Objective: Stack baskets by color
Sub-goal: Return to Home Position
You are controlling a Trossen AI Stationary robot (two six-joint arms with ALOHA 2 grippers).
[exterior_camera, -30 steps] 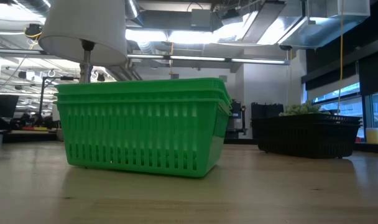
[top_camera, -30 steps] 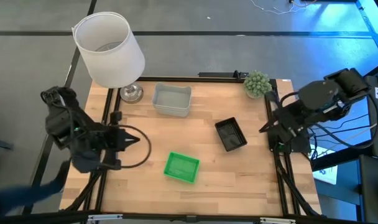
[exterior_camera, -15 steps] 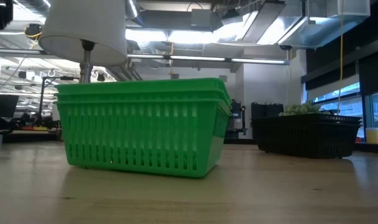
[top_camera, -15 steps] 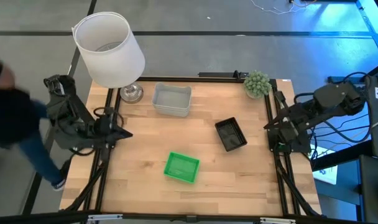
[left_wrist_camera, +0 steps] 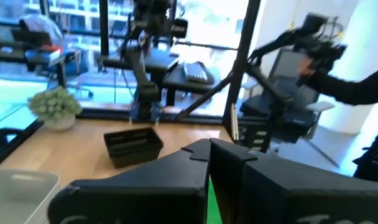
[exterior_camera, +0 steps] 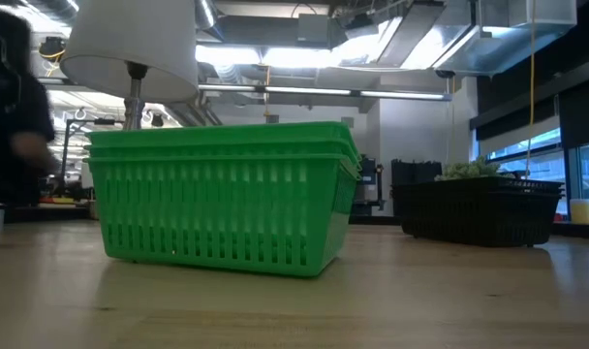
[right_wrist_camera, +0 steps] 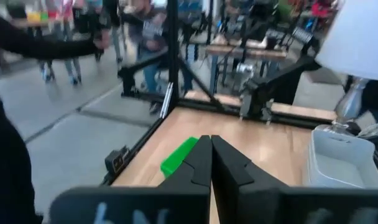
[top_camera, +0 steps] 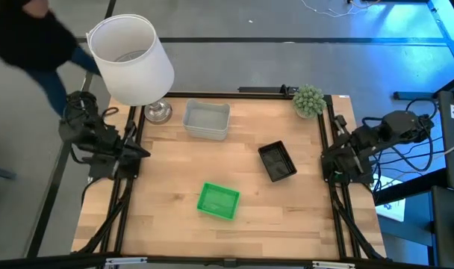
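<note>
Black fingers of my left gripper (left_wrist_camera: 209, 149) are clamped together on nothing; it hangs at the left edge of the wooden table (top_camera: 167, 224), pointing inward. My right gripper (right_wrist_camera: 211, 140) is likewise closed and holds nothing, at the table's right edge.

Between them I count three piles of baskets, one of each colour, well apart from one another. The green pile (top_camera: 217, 200) stands nearest the front edge, about midway across. In the low view it shows several rims nested one inside another. The black pile (top_camera: 277, 161) sits right of centre, turned at an angle and closest to my right gripper. The grey-white pile (top_camera: 207, 119) rests near the far edge, just beside the metal foot (top_camera: 157, 112) of a lamp. From above each pile reads as one basket, so I cannot count the black or grey-white layers.

One large white lampshade (top_camera: 131, 60) leans over the far left corner. One fuzzy green plant ball (top_camera: 308, 99) sits at the far right corner. One person in dark clothing (top_camera: 29, 33) is beyond the table's far left.
</note>
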